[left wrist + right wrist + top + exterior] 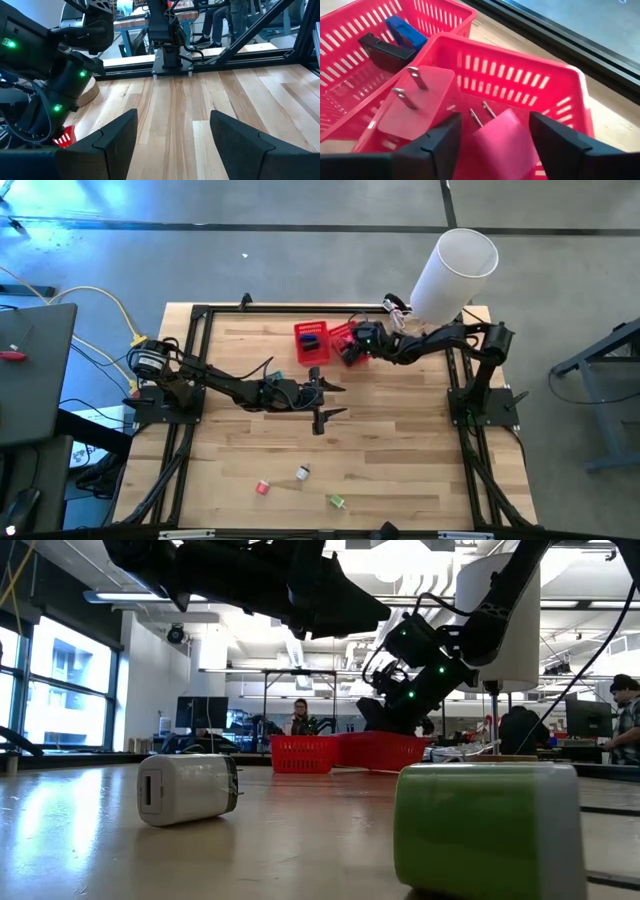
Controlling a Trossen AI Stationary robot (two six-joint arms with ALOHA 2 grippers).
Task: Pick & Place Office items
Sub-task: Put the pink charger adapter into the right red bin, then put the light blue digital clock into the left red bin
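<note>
My right gripper [495, 131] is open and hangs low over the right-hand red mesh basket [520, 57]. Its fingers stand on either side of a pink plug adapter [500, 142] that lies in the basket with its prongs up. Beside the adapter lies a red plug block [415, 107]. In the neighbouring red basket [345, 30] are a black rectangle [385, 52] and a blue item [405, 30]. My left gripper [330, 402] is open above bare wood at mid-table. A red-white item [263, 487], a whitish one [302, 473] and a green one [337, 501] lie near the table's near edge.
The two baskets [312, 342] sit side by side at the far middle of the table. A big white cylinder [455, 275] stands at the far right corner behind my right arm. A black frame runs round the table. People sit at desks in the room beyond.
</note>
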